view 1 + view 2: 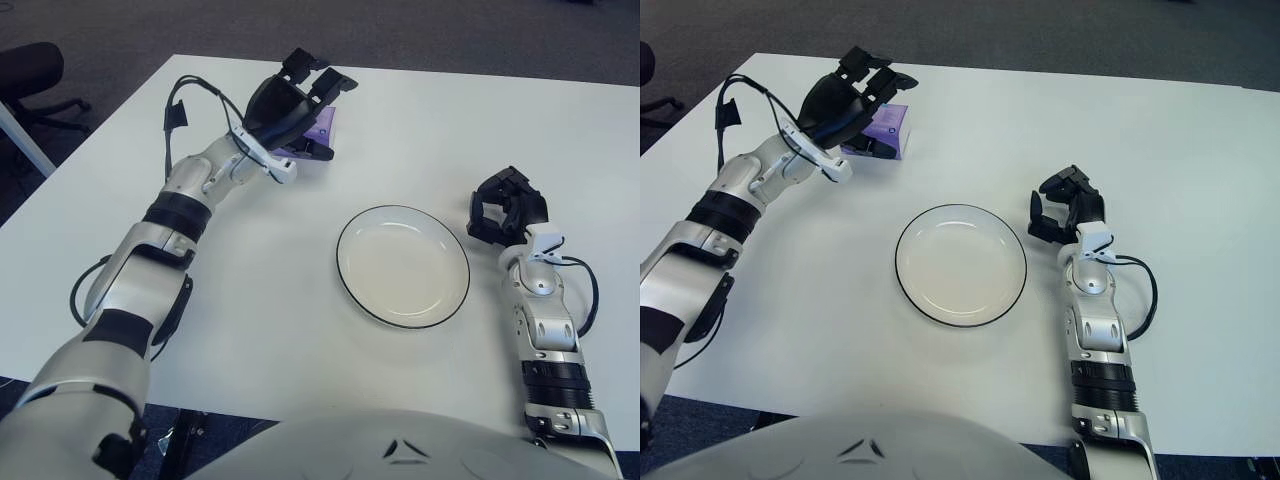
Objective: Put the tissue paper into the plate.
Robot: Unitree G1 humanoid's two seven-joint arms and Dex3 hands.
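Reaching over the purple tissue pack point(318, 127) at the table's point(420, 110) far side, the left hand point(292, 112) should settle squarely before closing, so the pack lifts level toward the plate point(403, 265). From the right eye view, its fingers point(868, 70) are spread above the pack, clasping nothing yet. The right hand point(1068, 215) shows just right of the plate, fingers curled, empty.

White table point(420, 120), plate point(403, 266), tissue pack point(887, 128)
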